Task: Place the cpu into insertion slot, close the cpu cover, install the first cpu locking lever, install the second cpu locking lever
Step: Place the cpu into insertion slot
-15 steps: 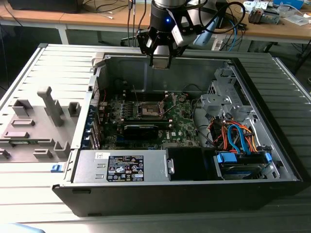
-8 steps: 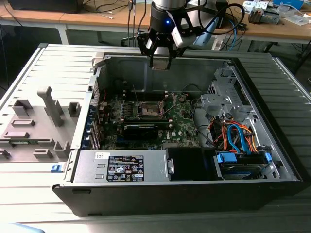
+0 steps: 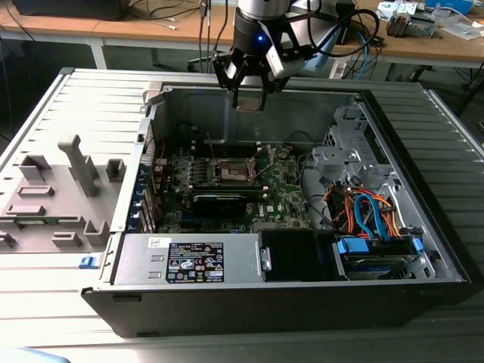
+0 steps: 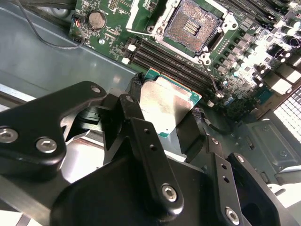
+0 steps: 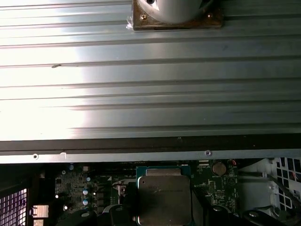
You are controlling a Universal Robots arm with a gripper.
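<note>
Ext. cam: stands outside the PC case (image 3: 249, 306), high, on the power supply (image 3: 189, 261) side of the motherboard (image 3: 283, 189). It looks obliquely down across the motherboard at mid range, whole case in frame.

Second wrist cam: close above the motherboard, aimed down past the gripper (image 3: 249, 97) fingers (image 4: 141, 139) at the insertion slot (image 4: 195, 28).

First wrist cam: close, faces over the motherboard's edge to the ribbed table (image 5: 150, 94) beyond.

Overlap: both wrist views share the cpu (image 4: 164, 106) and the coin cell (image 4: 97, 19). Ext. and second wrist views share the slot.

Matt silvery metal tops the cpu (image 4: 165, 106); the motherboard (image 4: 117, 23) looks glossy green.
</note>
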